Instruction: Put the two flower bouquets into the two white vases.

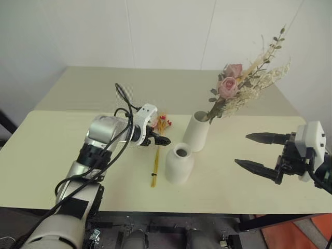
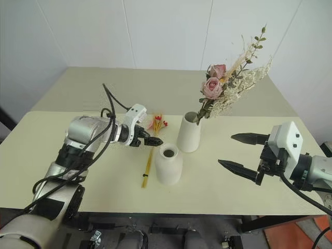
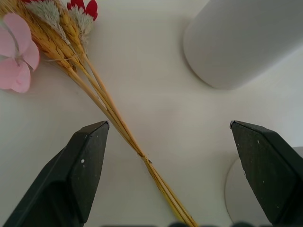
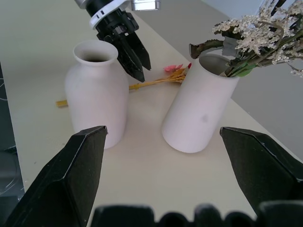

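Around the table's middle, the short vase (image 1: 179, 163) is still empty, with the slim bundle (image 1: 155, 165) flat just beside it. The left gripper (image 1: 156, 139) is spread wide above the stalks, so pinching them probably comes next. The right gripper (image 1: 259, 152) is held wide, empty. Farther back, the roses (image 1: 244, 88) are already seated in the tall vase (image 1: 196, 132). No writing can be read.

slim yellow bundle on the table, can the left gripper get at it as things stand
Probably yes. The left gripper hangs open right above the slim bundle, whose stalks lie flat on the table between the open jaws, nothing covering them. The short vase stands close beside, so little room on that side.
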Robot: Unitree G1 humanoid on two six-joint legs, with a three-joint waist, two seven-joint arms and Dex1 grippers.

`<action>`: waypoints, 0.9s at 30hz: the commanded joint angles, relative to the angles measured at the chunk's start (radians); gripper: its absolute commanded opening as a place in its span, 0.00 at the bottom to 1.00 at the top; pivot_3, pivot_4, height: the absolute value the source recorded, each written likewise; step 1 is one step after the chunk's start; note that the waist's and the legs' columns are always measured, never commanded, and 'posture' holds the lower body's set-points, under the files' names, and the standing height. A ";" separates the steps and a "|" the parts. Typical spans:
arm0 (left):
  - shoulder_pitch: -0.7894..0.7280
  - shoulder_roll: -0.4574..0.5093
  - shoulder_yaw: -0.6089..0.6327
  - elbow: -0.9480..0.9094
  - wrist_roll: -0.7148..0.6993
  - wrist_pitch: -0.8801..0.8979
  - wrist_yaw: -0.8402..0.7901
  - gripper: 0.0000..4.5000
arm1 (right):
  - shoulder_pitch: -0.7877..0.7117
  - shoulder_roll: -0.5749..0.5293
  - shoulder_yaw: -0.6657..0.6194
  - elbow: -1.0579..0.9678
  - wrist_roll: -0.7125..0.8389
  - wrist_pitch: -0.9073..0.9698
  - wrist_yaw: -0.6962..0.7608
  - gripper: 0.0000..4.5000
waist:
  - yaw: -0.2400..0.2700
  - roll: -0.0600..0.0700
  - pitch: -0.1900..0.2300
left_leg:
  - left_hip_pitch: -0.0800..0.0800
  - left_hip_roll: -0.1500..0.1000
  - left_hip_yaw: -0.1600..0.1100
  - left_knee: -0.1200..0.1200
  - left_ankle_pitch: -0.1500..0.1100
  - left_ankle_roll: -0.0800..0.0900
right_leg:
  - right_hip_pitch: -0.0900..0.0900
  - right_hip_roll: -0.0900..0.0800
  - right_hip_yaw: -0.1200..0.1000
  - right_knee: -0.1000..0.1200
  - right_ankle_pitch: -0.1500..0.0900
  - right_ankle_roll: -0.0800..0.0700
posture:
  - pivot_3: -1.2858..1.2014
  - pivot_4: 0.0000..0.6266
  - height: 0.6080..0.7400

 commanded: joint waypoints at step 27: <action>0.061 -0.005 0.413 -0.105 -0.120 -0.432 0.000 0.01 | -0.046 -0.034 -0.026 0.022 0.022 -0.009 0.059 1.00 | 0.003 0.000 0.000 | -0.001 0.000 0.000 0.000 0.000 0.000 | -0.001 0.000 0.000 0.000 0.003 -0.005 | 0.52 0.24 1.00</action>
